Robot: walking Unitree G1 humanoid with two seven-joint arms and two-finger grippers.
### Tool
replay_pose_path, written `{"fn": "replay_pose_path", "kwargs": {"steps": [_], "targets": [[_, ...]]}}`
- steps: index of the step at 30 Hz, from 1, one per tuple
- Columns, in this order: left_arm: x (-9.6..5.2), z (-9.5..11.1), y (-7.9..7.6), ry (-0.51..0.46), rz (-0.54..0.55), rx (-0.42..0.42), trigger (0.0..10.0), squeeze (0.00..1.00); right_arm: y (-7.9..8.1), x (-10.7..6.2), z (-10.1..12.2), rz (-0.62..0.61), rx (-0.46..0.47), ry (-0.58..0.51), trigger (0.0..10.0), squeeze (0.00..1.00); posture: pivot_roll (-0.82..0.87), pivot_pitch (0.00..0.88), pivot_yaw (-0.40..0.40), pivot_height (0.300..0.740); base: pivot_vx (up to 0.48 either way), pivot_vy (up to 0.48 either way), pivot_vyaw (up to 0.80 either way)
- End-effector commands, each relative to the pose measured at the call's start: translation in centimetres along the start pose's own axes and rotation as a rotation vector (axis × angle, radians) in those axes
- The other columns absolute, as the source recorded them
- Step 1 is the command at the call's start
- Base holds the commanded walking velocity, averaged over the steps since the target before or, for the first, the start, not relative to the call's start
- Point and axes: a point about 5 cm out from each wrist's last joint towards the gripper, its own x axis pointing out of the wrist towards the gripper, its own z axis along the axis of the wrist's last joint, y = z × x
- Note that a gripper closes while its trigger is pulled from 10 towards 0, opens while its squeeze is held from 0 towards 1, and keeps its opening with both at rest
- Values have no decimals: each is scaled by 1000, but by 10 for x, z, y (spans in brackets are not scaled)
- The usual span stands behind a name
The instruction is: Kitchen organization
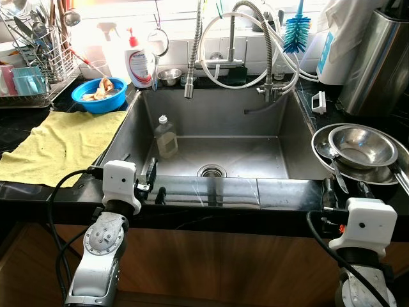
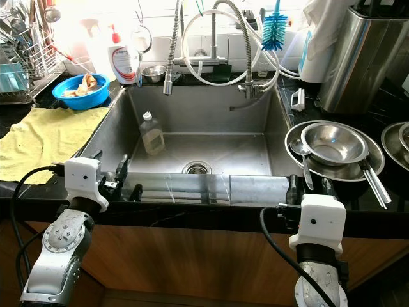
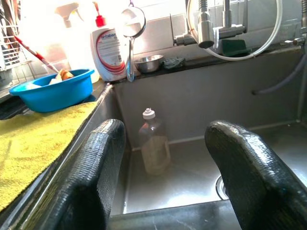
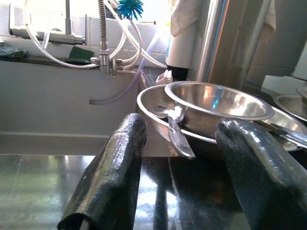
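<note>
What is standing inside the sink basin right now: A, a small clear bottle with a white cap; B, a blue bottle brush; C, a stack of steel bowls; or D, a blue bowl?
A: the small clear bottle with a white cap stands upright in the sink, near its left wall.

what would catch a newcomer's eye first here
The deep steel sink sits dead centre, with a small clear bottle standing in its left part. Left of it, a blue bowl sits beside a yellow cloth; on the right counter, stacked steel bowls hold cutlery.
</note>
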Motion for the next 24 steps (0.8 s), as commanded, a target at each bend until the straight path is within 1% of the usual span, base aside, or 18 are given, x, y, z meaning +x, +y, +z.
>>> {"fn": "replay_pose_path", "kwargs": {"steps": [1,5,6,7,24], "targets": [[1,4,7,-15,20,22,10000,0,-1,1,-3,-6,1,17,10000,0,-138,0,71,740,0,0,0],[1,5,8,-14,22,25,10000,0,-1,2,-4,-7,1,21,10000,0,-133,0,72,740,0,0,0],[1,5,8,-14,23,25,10000,0,-1,3,-4,-6,3,19,3725,0,-133,0,72,740,0,0,0],[1,5,7,-13,22,24,10000,0,-1,3,-3,-6,4,18,0,0,-135,0,72,740,0,0,0],[1,4,2,-3,1,33,10000,0,-2,5,-2,-7,4,17,0,0,-132,0,75,740,0,0,0]]}}
